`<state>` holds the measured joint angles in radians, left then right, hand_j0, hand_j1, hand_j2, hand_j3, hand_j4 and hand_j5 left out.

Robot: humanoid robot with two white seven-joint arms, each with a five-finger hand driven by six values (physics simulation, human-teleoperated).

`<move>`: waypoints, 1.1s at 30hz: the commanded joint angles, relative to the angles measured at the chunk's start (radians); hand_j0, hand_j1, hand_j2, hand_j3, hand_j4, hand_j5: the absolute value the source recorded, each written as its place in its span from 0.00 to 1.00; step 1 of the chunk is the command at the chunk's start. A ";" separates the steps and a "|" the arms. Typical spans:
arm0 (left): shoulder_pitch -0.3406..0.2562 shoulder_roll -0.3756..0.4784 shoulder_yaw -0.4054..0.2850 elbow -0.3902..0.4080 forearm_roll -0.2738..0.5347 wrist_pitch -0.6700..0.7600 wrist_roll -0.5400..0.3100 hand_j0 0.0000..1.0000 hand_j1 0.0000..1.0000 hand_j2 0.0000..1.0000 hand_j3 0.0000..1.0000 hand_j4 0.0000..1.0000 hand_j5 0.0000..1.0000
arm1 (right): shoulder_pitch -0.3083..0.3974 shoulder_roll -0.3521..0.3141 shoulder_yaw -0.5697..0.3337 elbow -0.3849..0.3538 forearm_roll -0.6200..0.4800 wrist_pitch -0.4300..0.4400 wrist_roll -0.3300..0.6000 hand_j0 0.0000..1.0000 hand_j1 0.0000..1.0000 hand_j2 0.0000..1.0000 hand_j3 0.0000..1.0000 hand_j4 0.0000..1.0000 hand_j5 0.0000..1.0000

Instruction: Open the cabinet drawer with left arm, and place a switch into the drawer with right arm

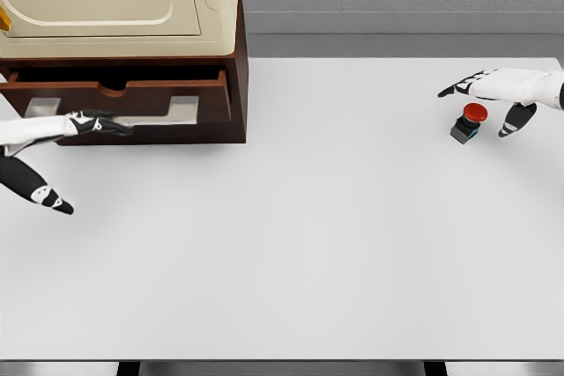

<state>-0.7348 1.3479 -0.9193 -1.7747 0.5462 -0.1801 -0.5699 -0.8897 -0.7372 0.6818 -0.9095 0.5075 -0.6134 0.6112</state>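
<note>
With the drawer (123, 94) pulled out of the cabinet (123, 6) and the left hand (53, 143) spread in front of it, the right hand (498, 99) hovers open-fingered over the switch (468, 122), far right of the cabinet; closing on it seems next.

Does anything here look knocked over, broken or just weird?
Nothing stands out. The cabinet sits squarely with its drawer pulled out. The red-capped switch stands upright on the white table, between the right hand's spread fingers. Nothing is spilled.
</note>
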 commanded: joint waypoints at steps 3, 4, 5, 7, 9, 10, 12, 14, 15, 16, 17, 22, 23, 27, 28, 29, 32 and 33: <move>0.000 0.020 -0.029 0.012 -0.097 -0.044 0.001 1.00 1.00 1.00 1.00 1.00 1.00 | 0.000 -0.001 -0.001 0.000 -0.004 0.002 0.000 1.00 1.00 1.00 1.00 1.00 1.00; 0.002 0.022 -0.030 0.012 -0.097 -0.047 -0.001 1.00 1.00 1.00 1.00 1.00 1.00 | 0.000 -0.001 0.002 0.000 -0.004 0.002 0.000 1.00 1.00 1.00 1.00 1.00 1.00; 0.002 0.022 -0.030 0.012 -0.097 -0.050 -0.005 1.00 1.00 1.00 1.00 1.00 1.00 | 0.000 -0.001 0.002 0.000 -0.004 0.002 0.000 1.00 1.00 1.00 1.00 1.00 1.00; 0.003 0.040 -0.030 0.012 -0.095 -0.073 -0.021 1.00 1.00 1.00 1.00 1.00 1.00 | 0.000 -0.001 0.004 0.000 -0.003 0.002 0.000 1.00 1.00 1.00 1.00 1.00 1.00; 0.006 0.042 -0.030 0.012 -0.095 -0.078 -0.022 1.00 1.00 1.00 1.00 1.00 1.00 | 0.000 -0.001 0.004 0.000 -0.003 0.002 0.000 1.00 1.00 1.00 1.00 1.00 1.00; 0.006 0.043 -0.030 0.012 -0.095 -0.078 -0.028 1.00 1.00 1.00 1.00 1.00 1.00 | 0.000 -0.001 0.004 0.000 -0.001 0.002 0.000 1.00 1.00 1.00 1.00 1.00 1.00; 0.008 0.057 -0.032 0.012 -0.095 -0.102 -0.041 1.00 1.00 1.00 1.00 1.00 1.00 | 0.000 -0.001 0.004 0.000 -0.001 0.002 0.000 1.00 1.00 1.00 1.00 1.00 1.00; 0.008 0.071 -0.062 0.012 -0.091 -0.137 -0.041 1.00 1.00 1.00 1.00 1.00 1.00 | 0.000 -0.001 0.004 0.000 -0.001 0.002 0.000 1.00 1.00 1.00 1.00 1.00 1.00; 0.008 0.079 -0.062 0.012 -0.089 -0.148 -0.041 1.00 1.00 1.00 1.00 1.00 1.00 | 0.000 -0.001 0.004 0.000 0.000 0.002 0.000 1.00 1.00 1.00 1.00 1.00 1.00; 0.008 0.082 -0.062 0.012 -0.089 -0.151 -0.041 1.00 1.00 1.00 1.00 1.00 1.00 | 0.000 -0.001 0.004 0.000 0.000 0.002 0.000 1.00 1.00 1.00 1.00 1.00 1.00; 0.008 0.085 -0.062 0.012 -0.089 -0.154 -0.041 1.00 1.00 1.00 1.00 1.00 1.00 | 0.000 -0.001 0.004 0.000 0.000 0.002 0.000 1.00 1.00 1.00 1.00 1.00 1.00; 0.008 0.105 -0.084 0.012 -0.086 -0.197 -0.041 1.00 1.00 1.00 1.00 1.00 1.00 | 0.000 -0.001 0.004 0.000 0.000 0.002 0.000 1.00 1.00 1.00 1.00 1.00 1.00; 0.008 0.108 -0.084 0.012 -0.081 -0.208 -0.041 1.00 1.00 1.00 1.00 1.00 1.00 | 0.000 -0.001 0.004 0.000 0.000 0.002 0.000 1.00 1.00 1.00 1.00 1.00 1.00; 0.008 0.123 -0.099 0.012 -0.081 -0.242 -0.041 1.00 1.00 1.00 1.00 1.00 1.00 | 0.000 0.001 0.004 0.000 0.000 0.002 0.000 1.00 1.00 1.00 1.00 1.00 1.00; 0.008 0.123 -0.099 0.012 -0.081 -0.243 -0.041 1.00 1.00 1.00 1.00 1.00 1.00 | 0.000 0.001 0.004 0.000 0.000 0.002 0.000 1.00 1.00 1.00 1.00 1.00 1.00; 0.008 0.123 -0.101 0.012 -0.081 -0.246 -0.041 1.00 1.00 1.00 1.00 1.00 1.00 | 0.000 0.001 0.004 0.000 0.000 0.002 0.000 1.00 1.00 1.00 1.00 1.00 1.00; 0.008 0.140 -0.122 0.012 -0.080 -0.285 -0.041 1.00 1.00 1.00 1.00 1.00 1.00 | 0.000 0.001 0.005 0.000 0.000 0.002 0.000 1.00 1.00 1.00 1.00 1.00 1.00; 0.008 0.142 -0.127 0.012 -0.080 -0.300 -0.041 1.00 1.00 1.00 1.00 1.00 1.00 | 0.000 0.001 0.007 0.000 0.000 0.002 0.000 1.00 1.00 1.00 1.00 1.00 1.00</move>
<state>-0.7275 1.4785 -1.0195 -1.7742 0.5720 -0.4513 -0.6141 -0.8897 -0.7355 0.6888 -0.9095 0.5122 -0.6133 0.6112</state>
